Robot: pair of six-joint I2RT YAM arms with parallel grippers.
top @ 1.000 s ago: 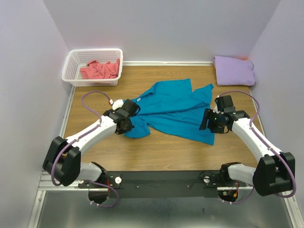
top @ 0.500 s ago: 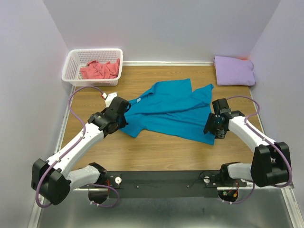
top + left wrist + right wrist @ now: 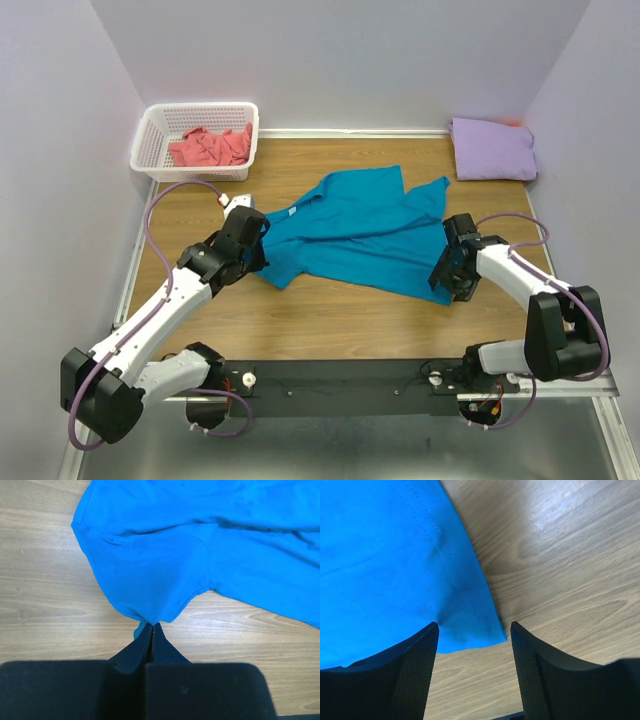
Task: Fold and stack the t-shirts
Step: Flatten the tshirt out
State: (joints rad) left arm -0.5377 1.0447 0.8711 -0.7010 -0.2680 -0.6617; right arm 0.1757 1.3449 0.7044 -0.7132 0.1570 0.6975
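The teal-blue t-shirt (image 3: 360, 230) lies spread and creased on the middle of the wooden table (image 3: 330, 325). My left gripper (image 3: 257, 258) is shut on the edge of its near-left sleeve (image 3: 150, 580), pinched between the fingertips (image 3: 151, 626). My right gripper (image 3: 447, 283) is open, low over the shirt's near-right hem corner (image 3: 485, 630), with the corner between its fingers (image 3: 415, 670). The lavender t-shirt (image 3: 492, 148) lies folded at the back right. The coral-pink t-shirt (image 3: 210, 146) is bunched in the basket.
The white lattice basket (image 3: 148, 140) stands at the back left corner. Pale walls close the table on the left, back and right. Bare wood shows along the near edge and the left side.
My left gripper has lifted the sleeve a little. My right gripper has moved down to the shirt's near-right corner.
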